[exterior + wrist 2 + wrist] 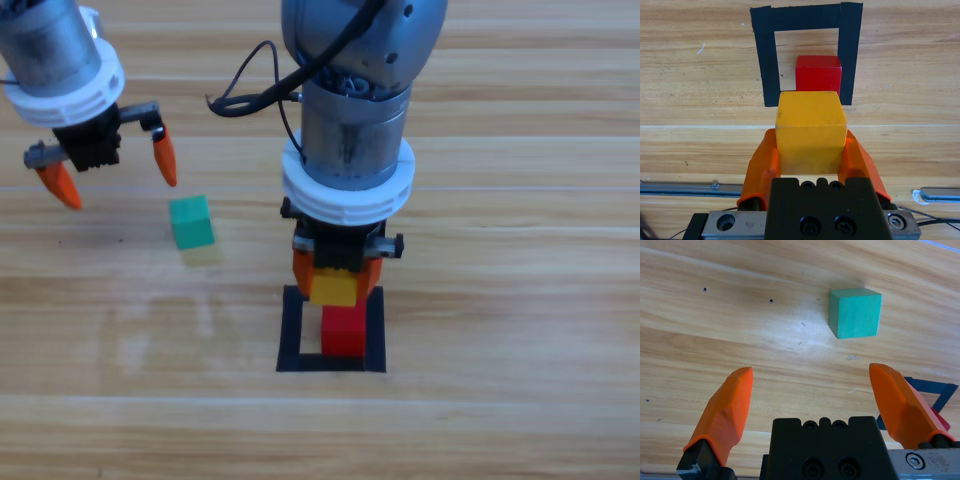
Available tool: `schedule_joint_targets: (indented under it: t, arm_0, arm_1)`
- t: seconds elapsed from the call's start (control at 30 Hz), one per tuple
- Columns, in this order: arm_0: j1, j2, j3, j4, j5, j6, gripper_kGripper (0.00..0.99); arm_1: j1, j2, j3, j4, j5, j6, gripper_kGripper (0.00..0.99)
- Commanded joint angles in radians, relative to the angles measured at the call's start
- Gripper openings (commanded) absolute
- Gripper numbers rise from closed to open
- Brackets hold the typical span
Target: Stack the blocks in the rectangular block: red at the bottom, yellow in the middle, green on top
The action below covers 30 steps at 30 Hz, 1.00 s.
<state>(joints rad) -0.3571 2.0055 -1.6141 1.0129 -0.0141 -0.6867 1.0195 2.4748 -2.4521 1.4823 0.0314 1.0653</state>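
Now the second step is in hand: the right claw is clamped on yellow, held just short of red, which sits inside the tape square toward its right side. Next, I judge, yellow must travel over red, square up with its faces and go down flat. Being cubes, they have no long axis. Green lies on the tabletop, near the left claw, whose jaws stand apart.
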Motion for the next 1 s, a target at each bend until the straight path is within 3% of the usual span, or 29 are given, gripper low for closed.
schedule_joint_targets:
  t: [0.03,0.67,1.0]
  arm_0:
    - [-0.040,0.052,0.045,-0.050,-0.015,-0.039,0.990]
    - [-0.148,0.162,-0.061,-0.062,0.000,-0.131,0.990]
    - [-0.149,0.191,-0.079,-0.062,0.008,-0.126,0.989]
  arm_1:
    - [0.025,0.078,-0.013,0.012,-0.016,-0.008,0.000]
    - [0.007,0.107,-0.005,0.015,-0.033,-0.030,0.000]
    - [-0.002,0.125,-0.010,0.015,-0.044,-0.031,0.000]
